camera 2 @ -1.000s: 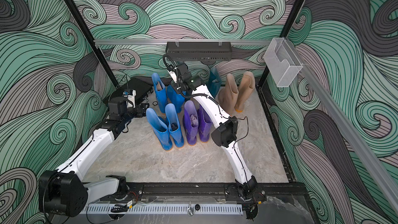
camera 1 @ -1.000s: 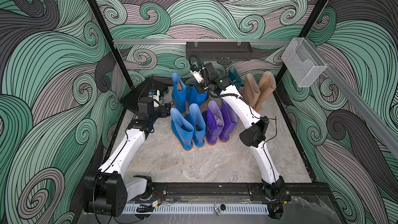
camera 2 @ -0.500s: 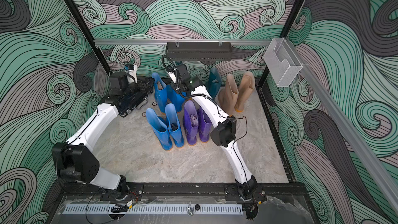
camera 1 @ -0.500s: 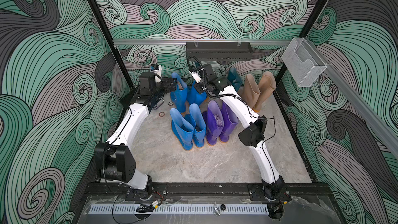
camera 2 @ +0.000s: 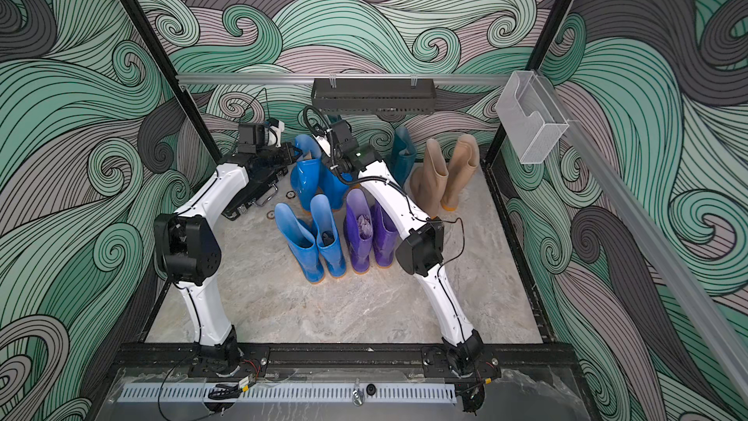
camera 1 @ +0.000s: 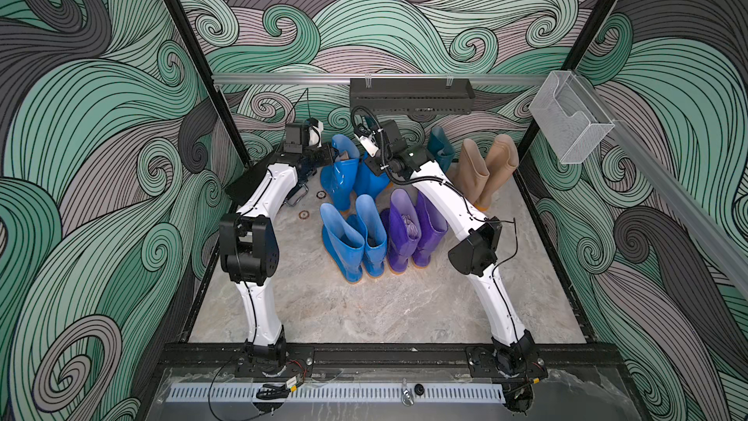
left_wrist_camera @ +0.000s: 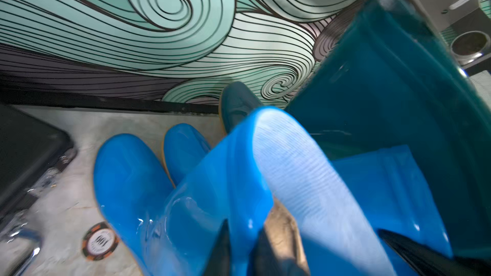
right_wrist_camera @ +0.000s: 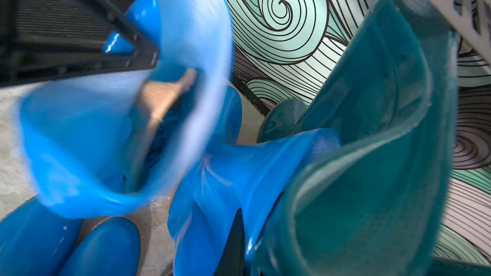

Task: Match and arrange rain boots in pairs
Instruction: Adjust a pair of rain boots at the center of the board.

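Your left hand (left_wrist_camera: 243,237) is clenched on the cuff of a blue boot (camera 1: 344,174), upper centre in both top views. Your right hand (right_wrist_camera: 248,237) pinches the second blue boot (right_wrist_camera: 225,181) beside it. Expect light, floppy, slick rubber, so hold deep on the cuffs.

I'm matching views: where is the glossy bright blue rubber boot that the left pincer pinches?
Top view: pinched glossy blue rubber boot, back row's left end.
Top view: same place.
Left wrist: close foreground, cuff clamped.
Right wrist: blurred open cuff.
Shared landmark: neighbouring blue rubber boot.
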{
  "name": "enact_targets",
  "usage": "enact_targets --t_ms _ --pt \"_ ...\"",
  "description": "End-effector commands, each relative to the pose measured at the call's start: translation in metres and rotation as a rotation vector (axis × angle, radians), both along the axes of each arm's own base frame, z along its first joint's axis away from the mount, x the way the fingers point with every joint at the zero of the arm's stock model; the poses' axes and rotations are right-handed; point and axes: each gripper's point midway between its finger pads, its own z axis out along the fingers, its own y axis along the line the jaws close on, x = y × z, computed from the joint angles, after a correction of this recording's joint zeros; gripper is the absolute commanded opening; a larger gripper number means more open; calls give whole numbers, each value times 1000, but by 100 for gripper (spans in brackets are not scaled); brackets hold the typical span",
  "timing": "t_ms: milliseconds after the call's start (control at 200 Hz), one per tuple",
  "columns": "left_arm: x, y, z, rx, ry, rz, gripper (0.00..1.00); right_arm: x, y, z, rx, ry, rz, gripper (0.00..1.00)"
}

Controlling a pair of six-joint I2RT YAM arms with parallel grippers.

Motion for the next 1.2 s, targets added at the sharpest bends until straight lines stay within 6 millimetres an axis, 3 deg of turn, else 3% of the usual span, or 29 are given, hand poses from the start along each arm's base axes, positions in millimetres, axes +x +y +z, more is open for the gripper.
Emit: enact_targets --t_ms 0,275,450,590,806,861,1071,1196 --pt "-2 -27 48 -64 -100 -96 0 14 -13 126 132 -346 -7 0" --pt "13 -40 89 -137 -192 -126 0 22 -37 141 101 -390 -33 0" --pt "14 -50 106 -197 -198 -168 0 22 -40 147 122 -398 -31 0" --pt "15 -60 90 -187 -174 -197 0 33 -34 123 120 -365 -28 0" --pt "23 -62 41 -154 -79 -203 0 56 -19 92 170 -355 -21 0" --pt "24 -60 35 -146 -81 -199 0 61 -19 92 179 -375 -35 0" --pt "28 -44 30 -149 -97 -176 0 70 -13 127 283 -508 -36 0" --pt "29 -40 25 -141 -103 -184 0 73 -7 131 324 -545 -12 0"
